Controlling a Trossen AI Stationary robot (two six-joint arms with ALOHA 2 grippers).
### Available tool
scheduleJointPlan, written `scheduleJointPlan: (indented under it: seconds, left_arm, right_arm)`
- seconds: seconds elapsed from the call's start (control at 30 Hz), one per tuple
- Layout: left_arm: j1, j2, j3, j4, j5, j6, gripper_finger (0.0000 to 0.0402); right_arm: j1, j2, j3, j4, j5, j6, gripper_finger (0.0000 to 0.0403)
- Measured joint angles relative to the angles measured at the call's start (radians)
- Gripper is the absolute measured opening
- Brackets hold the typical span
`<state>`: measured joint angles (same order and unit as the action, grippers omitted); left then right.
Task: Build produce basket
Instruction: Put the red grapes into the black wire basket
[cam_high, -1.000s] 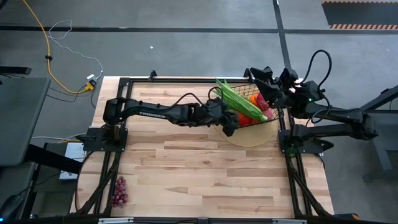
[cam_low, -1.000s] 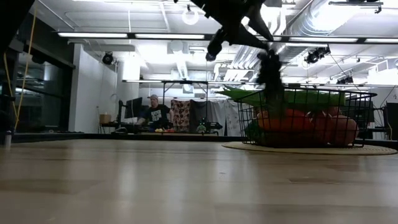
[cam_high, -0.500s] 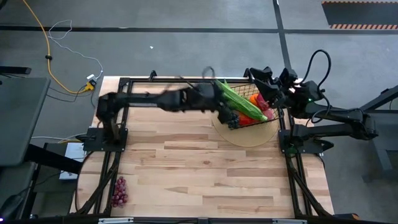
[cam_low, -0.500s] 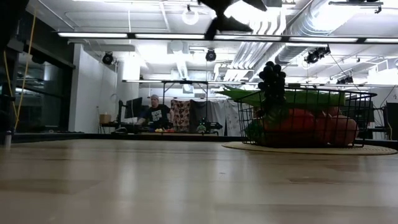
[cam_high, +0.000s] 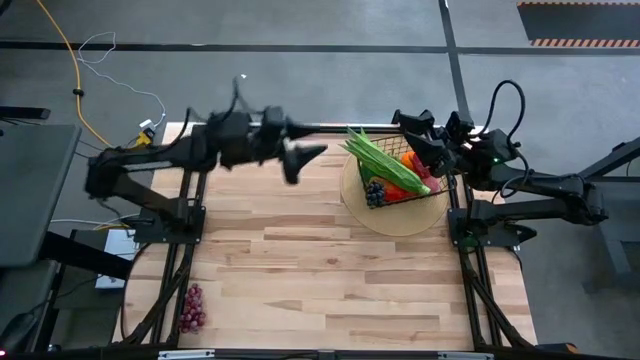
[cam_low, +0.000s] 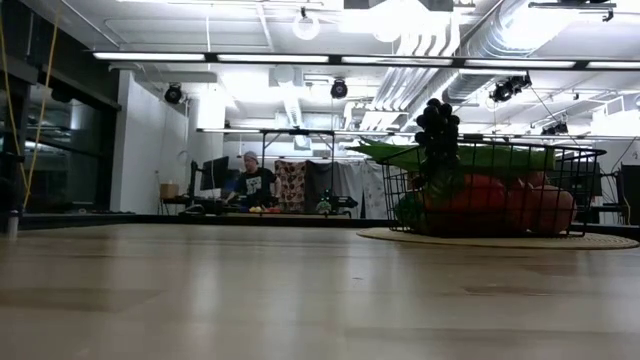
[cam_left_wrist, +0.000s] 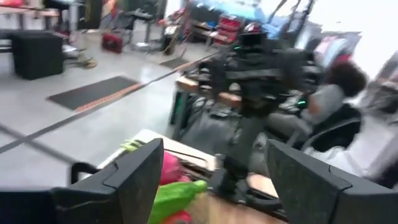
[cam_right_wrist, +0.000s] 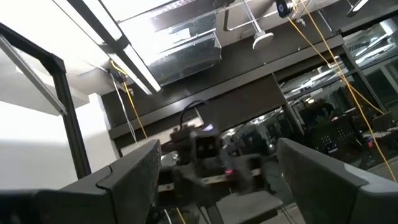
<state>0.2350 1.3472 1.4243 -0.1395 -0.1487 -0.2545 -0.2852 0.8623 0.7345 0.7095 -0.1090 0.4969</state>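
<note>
The basket (cam_high: 400, 175) sat on a round mat (cam_high: 392, 216) at the desk's (cam_high: 300, 270) far right, filled with produce: red and orange peppers, a grape bunch (cam_high: 375, 192) at its near-left corner, and long beans (cam_high: 385, 160) across the top. The left gripper (cam_high: 300, 158) hung above the desk's far edge, well left of the basket, jaws parted and empty. The right gripper (cam_high: 415, 135) waited by the basket's far right side, jaws wide and empty. A second grape bunch (cam_high: 191, 308) lay at the near-left corner. The likely next step was fetching it: descend straight over the cluster and close gently around its middle. The beans' long axis ran diagonally, far-left to near-right.
</note>
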Motion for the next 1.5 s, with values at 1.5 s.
scheduleJointPlan:
  seconds: [1.5]
  left_arm:
    - [-0.210, -0.354, -0.306, -0.309, 0.060, -0.284, 0.0283]
  right_arm:
    - [0.058, 0.001, -0.001, -0.385, -0.237, -0.210, 0.0311]
